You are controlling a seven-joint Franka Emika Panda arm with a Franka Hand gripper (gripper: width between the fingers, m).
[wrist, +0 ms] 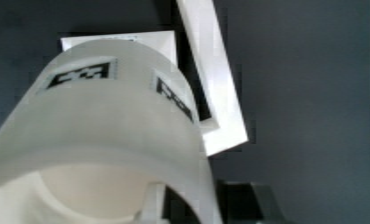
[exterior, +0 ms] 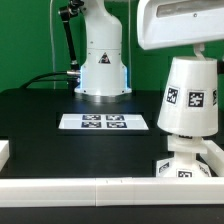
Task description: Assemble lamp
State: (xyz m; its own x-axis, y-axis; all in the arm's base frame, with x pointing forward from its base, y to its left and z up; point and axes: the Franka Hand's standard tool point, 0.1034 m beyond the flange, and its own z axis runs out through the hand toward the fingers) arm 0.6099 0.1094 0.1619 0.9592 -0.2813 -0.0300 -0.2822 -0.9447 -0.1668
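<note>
My gripper hangs from the white hand at the exterior view's upper right. It is shut on the top rim of the white cone-shaped lamp shade, which bears black-and-white markers and hangs upright. Under the shade stands the round bulb on the square sloped base. The shade's lower edge is down around the bulb. In the wrist view the shade fills most of the picture, its wall sits between my fingers, and white corners of the base show beyond it.
The marker board lies flat in the middle of the black table. The robot's white pedestal stands behind it, with black cables to its left. A low white wall runs along the front edge and the left side.
</note>
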